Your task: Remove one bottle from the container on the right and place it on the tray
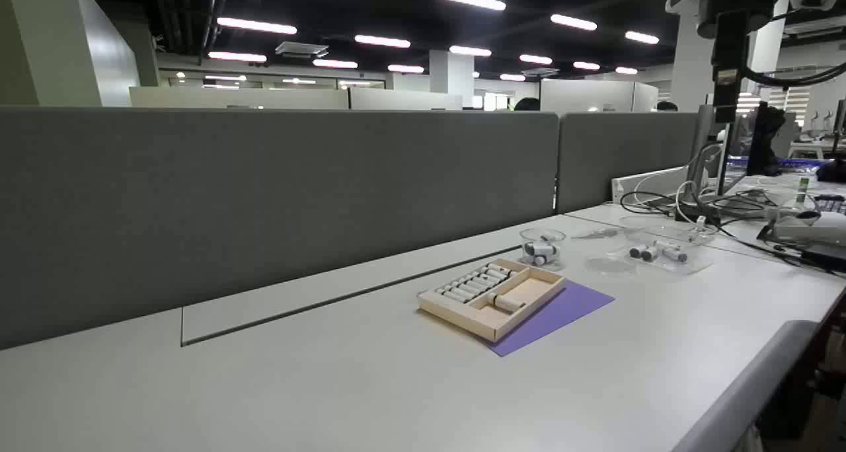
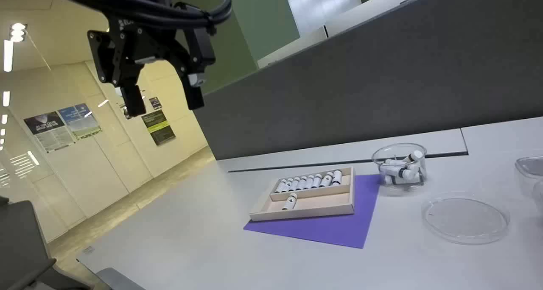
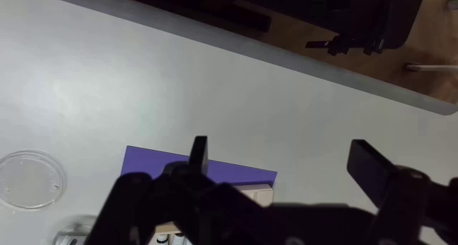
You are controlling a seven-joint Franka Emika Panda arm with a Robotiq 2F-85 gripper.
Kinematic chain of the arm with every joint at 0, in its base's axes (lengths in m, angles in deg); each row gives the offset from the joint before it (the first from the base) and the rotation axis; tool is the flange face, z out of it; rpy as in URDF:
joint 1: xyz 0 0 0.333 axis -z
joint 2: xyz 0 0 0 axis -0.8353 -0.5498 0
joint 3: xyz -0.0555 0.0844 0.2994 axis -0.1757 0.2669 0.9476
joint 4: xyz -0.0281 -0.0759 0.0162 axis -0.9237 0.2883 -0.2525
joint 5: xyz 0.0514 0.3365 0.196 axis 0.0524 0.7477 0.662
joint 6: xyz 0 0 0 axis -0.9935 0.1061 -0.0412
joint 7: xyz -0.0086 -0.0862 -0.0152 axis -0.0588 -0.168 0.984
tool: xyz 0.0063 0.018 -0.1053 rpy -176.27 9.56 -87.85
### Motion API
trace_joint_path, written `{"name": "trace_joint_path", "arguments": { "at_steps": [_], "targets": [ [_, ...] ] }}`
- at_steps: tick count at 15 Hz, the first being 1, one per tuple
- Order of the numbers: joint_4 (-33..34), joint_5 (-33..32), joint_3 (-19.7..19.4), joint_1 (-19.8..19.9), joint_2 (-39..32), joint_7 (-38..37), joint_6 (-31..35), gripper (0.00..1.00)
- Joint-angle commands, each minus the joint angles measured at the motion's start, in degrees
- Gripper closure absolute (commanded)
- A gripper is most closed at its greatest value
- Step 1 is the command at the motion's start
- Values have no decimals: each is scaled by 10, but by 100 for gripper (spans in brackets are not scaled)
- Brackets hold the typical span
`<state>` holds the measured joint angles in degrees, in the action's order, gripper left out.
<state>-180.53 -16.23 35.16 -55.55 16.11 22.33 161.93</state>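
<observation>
The tan wooden tray (image 1: 456, 314) lies on a purple sheet, also in an exterior view (image 2: 316, 211) and partly in the wrist view (image 3: 264, 196). Several small white bottles (image 2: 309, 182) lie in its slotted strip; one loose bottle (image 2: 290, 201) lies in its wider compartment. The clear low container (image 1: 697, 265) holds several white bottles (image 1: 661, 250) at the right. My gripper (image 2: 166, 103) is open and empty, high above the table. The wrist view shows its fingers wide apart (image 3: 279, 144); an exterior view shows it at top right (image 1: 726, 108).
A round clear cup (image 2: 401, 187) with several bottles stands beside the tray. A flat clear dish (image 2: 466, 220) lies to its right. The purple sheet (image 1: 562, 313) sticks out under the tray. A grey partition (image 1: 297, 201) runs behind the table. Cables (image 1: 694, 194) lie at back right.
</observation>
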Motion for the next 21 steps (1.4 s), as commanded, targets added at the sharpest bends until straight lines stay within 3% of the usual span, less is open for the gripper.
{"name": "trace_joint_path", "arguments": {
  "at_steps": [1, 8, 10, 15, 18, 21],
  "targets": [
    [1, 4, 7, 7, -2, 3, 0, 0],
    [1, 4, 6, 7, -1, 4, 0, 0],
    [30, 2, -8, 14, -19, 15, 43, 0],
    [147, 3, -59, 32, -101, 92, 111, 0],
    [239, 27, -95, 53, -169, 115, 105, 0],
    [337, 83, -126, 85, -242, 92, 83, 0]
  ]
}}
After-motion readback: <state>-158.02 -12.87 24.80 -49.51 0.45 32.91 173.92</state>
